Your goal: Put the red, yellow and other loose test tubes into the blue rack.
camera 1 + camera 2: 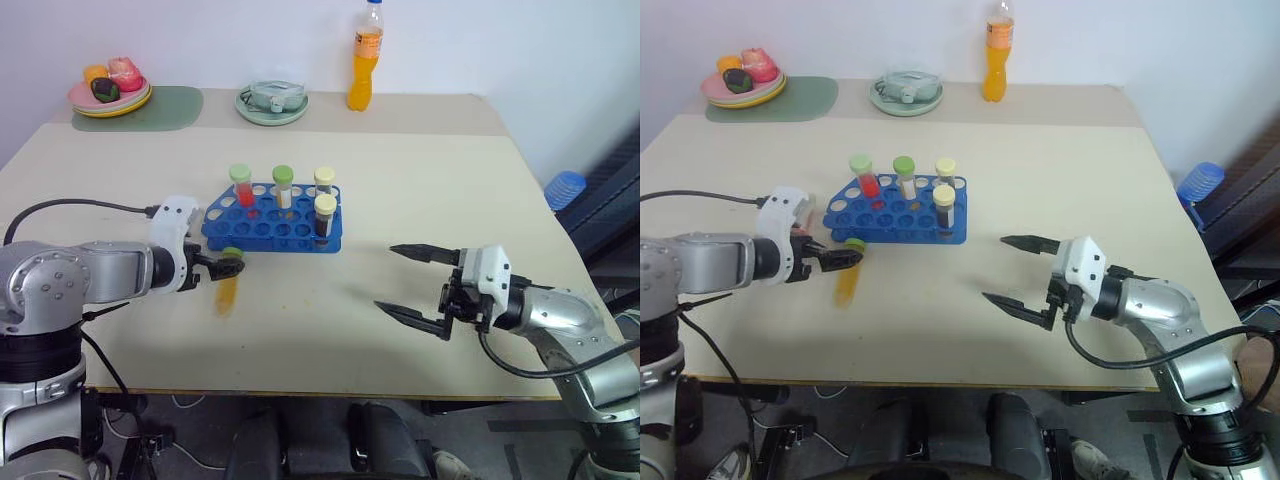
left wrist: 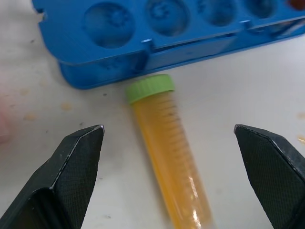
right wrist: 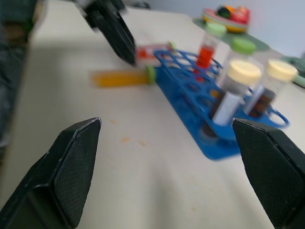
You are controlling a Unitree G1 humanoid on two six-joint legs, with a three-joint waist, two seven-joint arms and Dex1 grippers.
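Yellow tube [image 2: 167, 157], graduated but unlabelled, flat beside blue rack [image 2: 157, 52].

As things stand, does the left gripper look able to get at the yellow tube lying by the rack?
Probably yes. The left gripper is open, its fingers either side of the yellow tube, which lies flat on the table. The blue rack sits just beyond the cap, leaving the tube's sides free.

no readable text, label, brand or number shows on anything in these views.
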